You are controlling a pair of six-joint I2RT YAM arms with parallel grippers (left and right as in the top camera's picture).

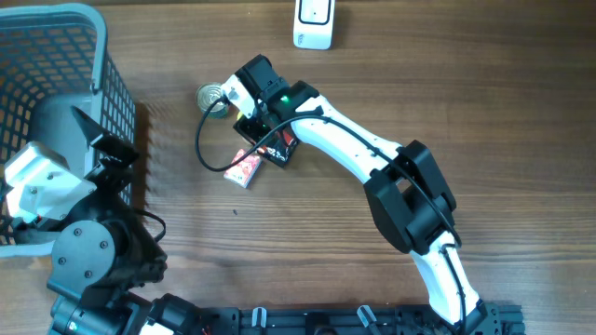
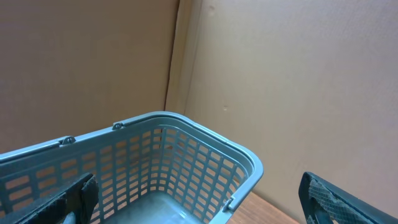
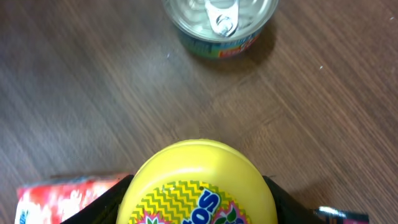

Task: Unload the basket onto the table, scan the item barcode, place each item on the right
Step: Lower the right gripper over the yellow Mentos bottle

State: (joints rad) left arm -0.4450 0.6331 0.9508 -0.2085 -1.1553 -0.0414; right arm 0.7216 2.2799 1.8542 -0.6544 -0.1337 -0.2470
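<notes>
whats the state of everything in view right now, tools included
left tool: open, empty
right tool: closed on the yellow-lidded tub
tin can: upright, sealed, tab flat
red box: lying flat beside the tub
basket: upright
scanner: untouched

Matt wood-grain table, shiny metal can, smooth glossy yellow plastic tub near the can, printed card carton beside the can, teal moulded-plastic lattice basket left of the can.
</notes>
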